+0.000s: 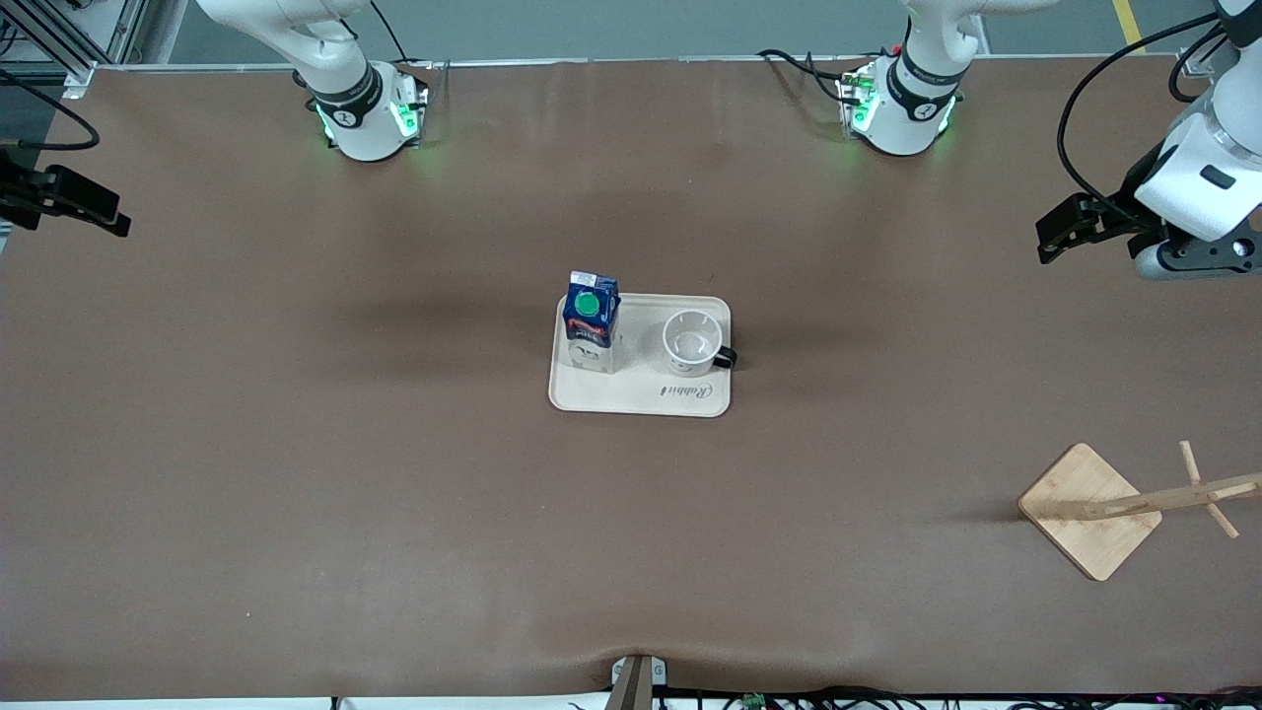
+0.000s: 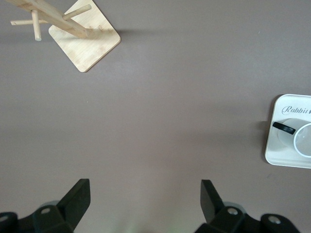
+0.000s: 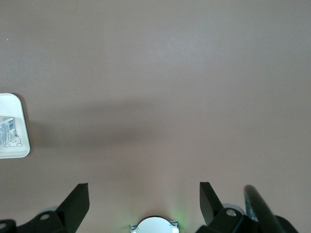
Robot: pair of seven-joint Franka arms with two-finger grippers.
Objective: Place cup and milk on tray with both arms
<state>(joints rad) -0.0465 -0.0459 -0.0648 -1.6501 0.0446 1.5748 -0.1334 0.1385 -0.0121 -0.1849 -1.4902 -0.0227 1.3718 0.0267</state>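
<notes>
The cream tray (image 1: 631, 399) lies in the middle of the table. The milk carton (image 1: 591, 320) stands upright on it at the end toward the right arm. The white cup (image 1: 690, 341) stands upright on it at the end toward the left arm, its black handle pointing that way. My left gripper (image 1: 1063, 233) is open and empty, up over the table's left-arm end; its wrist view (image 2: 145, 188) shows the tray (image 2: 275, 151) and cup (image 2: 304, 139). My right gripper (image 1: 87, 205) is open and empty over the right-arm end; its wrist view (image 3: 143, 190) shows the tray's corner (image 3: 10, 104) and the carton (image 3: 7, 129).
A wooden rack with a square base (image 1: 1087, 510) and a pegged post stands near the front camera at the left arm's end; it also shows in the left wrist view (image 2: 85, 42). The arm bases (image 1: 370, 118) (image 1: 902, 113) stand along the table's edge.
</notes>
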